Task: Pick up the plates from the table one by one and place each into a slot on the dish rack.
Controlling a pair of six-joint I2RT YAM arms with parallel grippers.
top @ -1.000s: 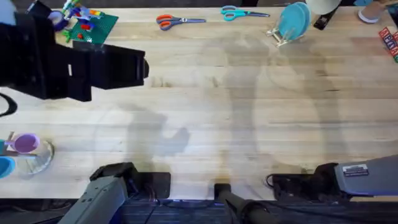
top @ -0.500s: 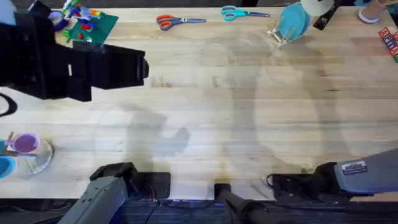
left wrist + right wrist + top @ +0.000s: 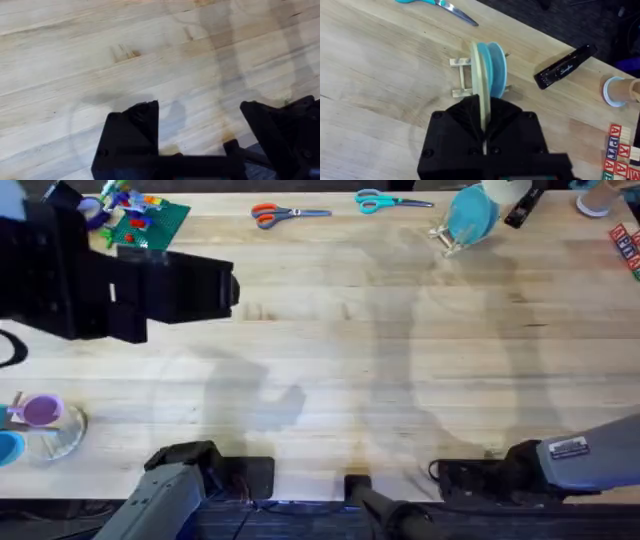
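The right gripper (image 3: 484, 131) pinched the cream plate (image 3: 479, 90) on edge beside the teal plate (image 3: 496, 70) over the dish rack (image 3: 462, 77); overhead hid this. The left gripper (image 3: 200, 130) stood spread above the table (image 3: 75, 50).

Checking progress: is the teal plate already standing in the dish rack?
Yes, the teal plate stands upright in the dish rack, beside the cream-yellow plate held edge-on by the right end effector.

The small wooden dish rack of upright pegs (image 3: 465, 76) was set on the light plank table (image 3: 350, 350), near its far right. The teal round plate (image 3: 496, 70) was stood upright in it, and the cream-yellow plate (image 3: 479, 80) was held just beside that plate, between the fingers of the right gripper (image 3: 484, 131).
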